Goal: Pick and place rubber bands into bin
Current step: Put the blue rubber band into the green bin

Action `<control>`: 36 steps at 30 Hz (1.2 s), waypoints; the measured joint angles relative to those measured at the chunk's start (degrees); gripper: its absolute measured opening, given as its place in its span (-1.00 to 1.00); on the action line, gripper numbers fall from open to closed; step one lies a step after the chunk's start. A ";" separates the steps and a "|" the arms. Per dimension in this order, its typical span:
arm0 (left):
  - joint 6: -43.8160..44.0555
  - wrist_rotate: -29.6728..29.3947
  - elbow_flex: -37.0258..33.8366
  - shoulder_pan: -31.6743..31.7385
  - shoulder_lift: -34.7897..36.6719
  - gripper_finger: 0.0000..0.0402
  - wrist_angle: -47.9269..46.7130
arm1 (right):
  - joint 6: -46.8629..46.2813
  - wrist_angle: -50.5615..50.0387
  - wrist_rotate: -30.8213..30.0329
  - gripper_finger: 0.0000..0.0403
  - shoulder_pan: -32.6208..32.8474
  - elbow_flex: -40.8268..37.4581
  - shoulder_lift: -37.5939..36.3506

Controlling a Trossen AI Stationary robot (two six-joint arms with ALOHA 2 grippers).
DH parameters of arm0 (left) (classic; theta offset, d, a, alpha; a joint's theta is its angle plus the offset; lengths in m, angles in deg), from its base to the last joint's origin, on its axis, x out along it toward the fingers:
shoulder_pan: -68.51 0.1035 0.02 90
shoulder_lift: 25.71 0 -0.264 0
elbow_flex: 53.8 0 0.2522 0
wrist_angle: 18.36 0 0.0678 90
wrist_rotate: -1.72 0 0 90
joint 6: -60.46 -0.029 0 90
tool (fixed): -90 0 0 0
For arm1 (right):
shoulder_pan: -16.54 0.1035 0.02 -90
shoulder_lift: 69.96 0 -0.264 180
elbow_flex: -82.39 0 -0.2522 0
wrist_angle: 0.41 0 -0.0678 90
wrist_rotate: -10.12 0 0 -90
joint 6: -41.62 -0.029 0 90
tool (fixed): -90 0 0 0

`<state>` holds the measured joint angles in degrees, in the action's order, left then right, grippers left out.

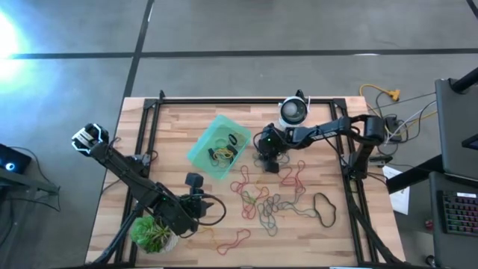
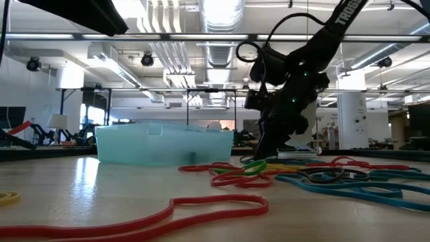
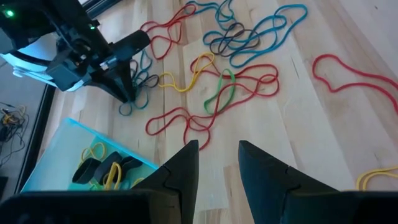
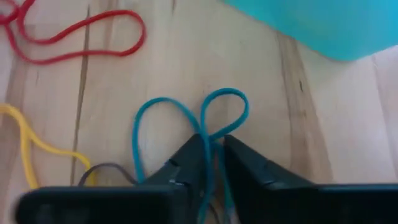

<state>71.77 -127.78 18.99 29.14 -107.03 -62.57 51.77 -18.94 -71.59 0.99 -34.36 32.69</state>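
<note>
The teal bin [image 1: 216,146] sits left of the table's middle with a few yellow and black bands inside; it also shows in the low view [image 2: 161,144]. Rubber bands [image 1: 272,200] in red, green, yellow, blue and black lie loose on the wood right of it. My right gripper [image 1: 269,162] stands just right of the bin, fingers down at the table [image 2: 267,149], shut on a blue rubber band [image 4: 155,118]. My left gripper [image 1: 194,183] hovers open near the table's near-left part [image 3: 217,155], above bare wood, touching nothing. My right gripper pinches the blue rubber band between its two fingers where the strands come together [image 4: 213,138], below two small loops. The fingers [image 4: 189,155] come from above, pointing down. The loops [image 4: 225,102] lie flat and slack on the table.
A potted green plant [image 1: 153,233] stands at the near-left corner beside my left arm. A white-and-black round device [image 1: 293,112] sits at the far edge behind my right arm. A large black band [image 1: 323,209] lies to the right. Black frame rails [image 1: 149,112] border the table.
</note>
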 joint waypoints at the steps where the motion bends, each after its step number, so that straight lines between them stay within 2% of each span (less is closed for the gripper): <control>1: 0.02 0.00 -0.02 0.00 0.00 -0.51 0.01 | 0.47 -0.41 -0.52 -0.85 0.02 -0.05 -0.58; 5: 0.07 0.02 -0.07 0.00 0.00 -0.51 0.02 | 0.52 -0.73 -1.43 -0.94 0.17 -0.11 -3.81; 15: 0.09 0.02 -0.09 0.00 0.00 -0.51 0.00 | 0.83 0.63 -1.72 -0.96 1.26 -0.13 -11.71; 21: -0.08 -0.03 -0.09 0.00 0.00 -0.51 -0.09 | 2.31 6.65 -2.55 -0.96 1.22 -0.13 -15.38; 26: -0.13 -0.11 -0.03 0.00 0.00 -0.51 0.09 | 2.28 17.31 -2.47 -0.96 0.45 -0.09 -14.59; 36: -0.13 -0.18 -0.13 0.00 0.00 -0.51 -0.03 | -1.04 24.39 -2.25 -0.96 -2.63 -0.13 -6.59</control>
<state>71.64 -127.96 18.86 29.14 -107.03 -62.60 50.73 5.44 -73.84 -1.64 -34.49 26.09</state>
